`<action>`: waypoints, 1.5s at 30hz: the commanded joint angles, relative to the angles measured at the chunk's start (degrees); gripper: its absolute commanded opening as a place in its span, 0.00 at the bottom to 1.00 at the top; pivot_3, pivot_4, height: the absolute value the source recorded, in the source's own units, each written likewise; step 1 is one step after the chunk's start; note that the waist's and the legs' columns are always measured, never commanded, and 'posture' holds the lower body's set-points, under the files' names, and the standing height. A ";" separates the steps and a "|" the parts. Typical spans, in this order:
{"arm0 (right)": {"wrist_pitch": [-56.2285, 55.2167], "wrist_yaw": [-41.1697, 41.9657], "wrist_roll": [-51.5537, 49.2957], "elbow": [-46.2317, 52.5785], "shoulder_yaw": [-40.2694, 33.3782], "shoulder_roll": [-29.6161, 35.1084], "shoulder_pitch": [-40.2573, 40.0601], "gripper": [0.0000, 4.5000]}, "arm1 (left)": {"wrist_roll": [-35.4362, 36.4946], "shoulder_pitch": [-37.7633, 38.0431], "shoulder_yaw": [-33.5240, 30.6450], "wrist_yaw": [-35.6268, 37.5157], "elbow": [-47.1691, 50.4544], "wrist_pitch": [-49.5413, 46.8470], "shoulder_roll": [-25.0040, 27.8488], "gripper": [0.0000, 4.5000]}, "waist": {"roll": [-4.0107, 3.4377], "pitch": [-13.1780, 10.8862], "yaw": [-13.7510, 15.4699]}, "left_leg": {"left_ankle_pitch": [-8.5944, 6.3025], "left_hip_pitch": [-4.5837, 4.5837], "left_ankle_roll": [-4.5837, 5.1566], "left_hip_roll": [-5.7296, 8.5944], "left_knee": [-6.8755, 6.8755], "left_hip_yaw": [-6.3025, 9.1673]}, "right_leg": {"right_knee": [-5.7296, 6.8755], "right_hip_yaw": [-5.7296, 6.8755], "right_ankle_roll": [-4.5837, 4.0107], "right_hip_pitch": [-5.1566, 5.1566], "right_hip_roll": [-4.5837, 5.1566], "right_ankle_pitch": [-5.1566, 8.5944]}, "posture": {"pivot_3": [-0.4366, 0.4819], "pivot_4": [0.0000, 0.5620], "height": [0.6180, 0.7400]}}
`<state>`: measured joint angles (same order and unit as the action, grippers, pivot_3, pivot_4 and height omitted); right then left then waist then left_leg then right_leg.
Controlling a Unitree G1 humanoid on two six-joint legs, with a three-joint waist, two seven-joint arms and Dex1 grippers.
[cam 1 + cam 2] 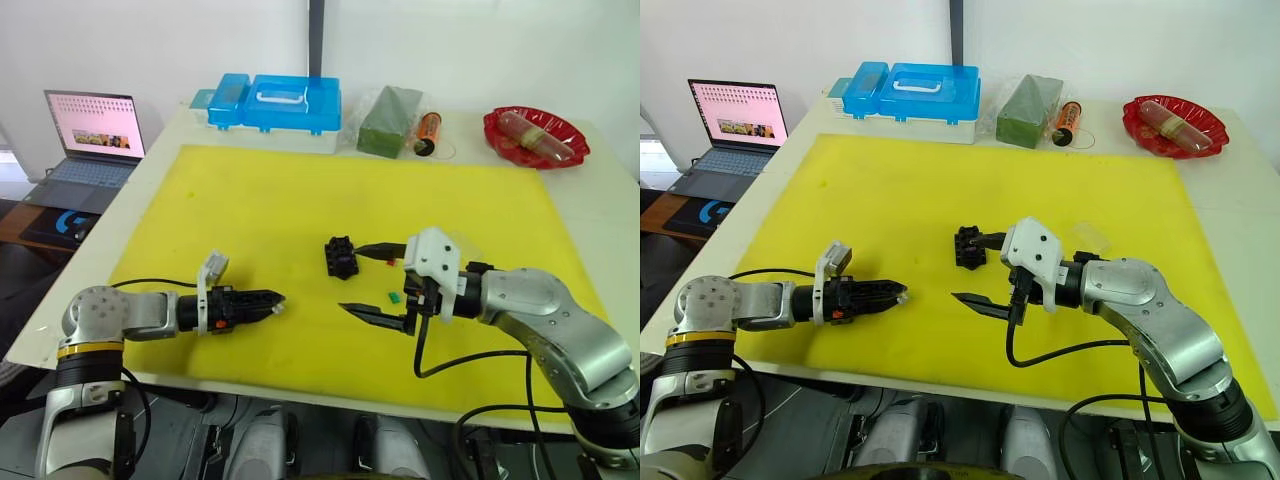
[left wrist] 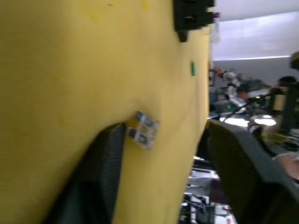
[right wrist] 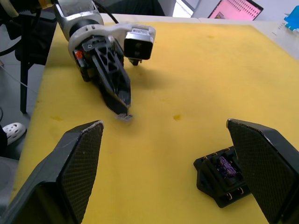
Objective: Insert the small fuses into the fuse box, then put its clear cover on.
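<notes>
The black fuse box (image 1: 341,257) sits mid-mat with a pinkish fuse (image 3: 226,164) in one slot. My right gripper (image 1: 350,278) is open wide just right of it, one finger reaching to the box's side and nothing between the fingers. A green fuse (image 1: 395,296) and a red fuse (image 1: 391,262) lie on the mat between those fingers. My left gripper (image 2: 163,126) is open low over the mat's front left. A pale grey fuse (image 2: 144,129) lies at the tip of one of its fingers (image 2: 100,177). The clear cover (image 1: 1093,237) lies behind my right wrist.
The yellow mat (image 1: 270,190) covers most of the table. Along the back edge stand a big blue case (image 1: 275,100), a green block (image 1: 388,122), an orange cylinder (image 1: 428,130) and a red dish (image 1: 535,135). A laptop (image 1: 95,135) sits at far left.
</notes>
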<state>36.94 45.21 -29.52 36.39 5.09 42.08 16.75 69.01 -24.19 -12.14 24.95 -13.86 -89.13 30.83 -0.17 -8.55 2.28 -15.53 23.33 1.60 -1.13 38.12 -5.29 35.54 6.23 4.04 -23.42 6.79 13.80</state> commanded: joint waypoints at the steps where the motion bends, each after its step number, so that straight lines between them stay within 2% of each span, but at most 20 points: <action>1: -0.84 -0.04 0.35 0.10 -0.91 -0.01 1.07 1.00 | -8.63 2.47 4.06 -1.23 -2.59 2.49 0.15 0.33 | -0.22 0.13 0.00 | 0.00 -0.01 0.00 0.00 0.00 0.02 | -0.04 0.03 0.00 0.03 0.00 0.00 | 0.48 0.27 1.00; 5: -1.00 -0.12 0.58 -0.10 -0.78 -0.12 1.10 1.00 | -10.26 2.33 4.65 0.83 -2.52 2.93 0.83 0.02 | -0.65 0.39 -0.08 | -0.01 -0.03 0.00 0.00 -0.01 0.10 | -0.07 0.09 0.00 0.07 -0.01 0.00 | 0.48 0.27 1.00; 6: -1.04 -0.13 0.64 -0.13 -0.71 -0.17 1.06 1.00 | -10.79 2.31 5.20 1.70 -2.25 3.32 1.30 0.00 | -0.78 0.47 -0.09 | -0.01 -0.03 0.00 0.00 -0.01 0.11 | -0.07 0.11 0.00 0.07 -0.01 0.00 | 0.48 0.27 1.00; 10: -1.47 0.00 1.07 -0.45 -0.47 -0.40 0.84 1.00 | -12.81 1.57 6.35 4.62 -2.81 5.12 2.54 0.00 | -0.94 0.57 -0.21 | 0.00 -0.05 -0.01 -0.04 -0.02 0.17 | -0.06 0.15 0.00 0.06 -0.09 0.01 | 0.48 0.27 1.00; 14: -1.11 0.38 0.75 -0.61 -0.42 -0.41 1.18 1.00 | -10.51 0.34 4.19 9.52 -2.13 4.31 3.39 0.00 | -0.90 0.54 -0.20 | 0.01 -0.04 -0.01 -0.04 -0.02 0.19 | -0.07 0.17 0.01 0.05 -0.10 0.01 | 0.48 0.27 1.00; 18: -0.33 0.59 -0.35 -1.32 -1.21 -0.74 2.87 1.00 | -6.14 -2.93 0.08 16.18 -2.11 1.32 6.01 0.00 | -0.40 0.18 -0.35 | 0.02 0.04 -0.03 -0.09 -0.02 0.24 | -0.06 0.20 0.01 -0.03 -0.16 0.02 | 0.48 0.27 1.00; 21: 0.01 0.58 -0.78 -1.69 -1.38 -1.08 3.79 1.00 | -5.80 -5.11 -0.63 19.95 -2.49 1.14 8.07 0.00 | 0.11 -0.24 -0.69 | 0.04 0.15 -0.06 -0.18 -0.03 0.26 | -0.07 0.21 0.00 -0.14 -0.27 0.02 | 0.48 0.27 1.00; 26: -0.50 0.79 -0.49 -2.55 -0.67 -1.53 4.86 1.00 | -8.42 -7.84 2.75 26.57 -1.41 3.81 11.99 0.00 | 0.31 -0.48 -1.14 | 0.03 0.44 -0.05 -0.16 -0.07 0.28 | -0.24 0.23 -0.01 -0.31 -0.21 0.01 | 0.48 0.27 1.00; 33: -1.14 1.15 0.18 -3.12 -0.27 -1.70 5.26 1.00 | -11.68 -10.23 6.09 32.87 -0.83 6.56 13.77 0.00 | 0.40 -0.53 -1.68 | 0.20 1.10 -0.31 -0.04 -0.08 0.24 | -0.23 0.23 0.04 -0.67 -0.08 -0.03 | 0.48 0.27 1.00; 36: -1.39 1.42 0.35 -3.41 -0.16 -1.69 5.44 1.00 | -13.76 -11.50 9.88 37.56 -0.21 8.24 15.57 0.00 | 0.40 -0.54 -1.67 | 0.21 1.10 -0.31 -0.06 -0.09 0.23 | -0.16 0.26 0.04 -0.70 -0.16 -0.03 | 0.48 0.27 1.00; 40: -1.49 1.95 0.37 -3.55 -0.05 -1.47 5.66 1.00 | -20.87 -12.79 20.99 49.87 3.69 16.86 21.54 0.00 | 0.39 -0.56 -1.74 | 0.09 1.09 -0.10 -0.07 -0.08 0.23 | -0.09 0.27 0.03 -0.72 -0.26 -0.02 | 0.48 0.27 1.00; 43: -1.20 2.17 -0.01 -3.31 -0.11 -1.54 6.01 1.00 | -29.40 -14.82 32.13 64.53 7.77 30.25 28.58 0.00 | 0.39 -0.59 -1.71 | 0.10 1.09 -0.11 -0.11 -0.09 0.18 | -0.07 0.27 0.02 -0.77 -0.32 -0.01 | 0.48 0.27 1.00; 45: -1.38 2.33 0.08 -3.41 0.01 -1.61 5.99 1.00 | -29.63 -19.43 38.80 67.48 7.95 38.22 31.84 0.00 | 0.40 -0.61 -1.59 | 0.10 1.11 -0.12 -0.14 -0.09 0.14 | -0.06 0.27 0.00 -0.84 -0.36 0.00 | 0.48 0.27 1.00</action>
<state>36.38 47.24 -29.38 32.19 5.37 40.69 21.53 40.15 -39.63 22.34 88.19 -7.67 -58.28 59.98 0.23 -9.16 0.70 -15.42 24.45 1.48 -1.28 38.03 -5.14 35.49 6.50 4.04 -24.26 6.44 13.80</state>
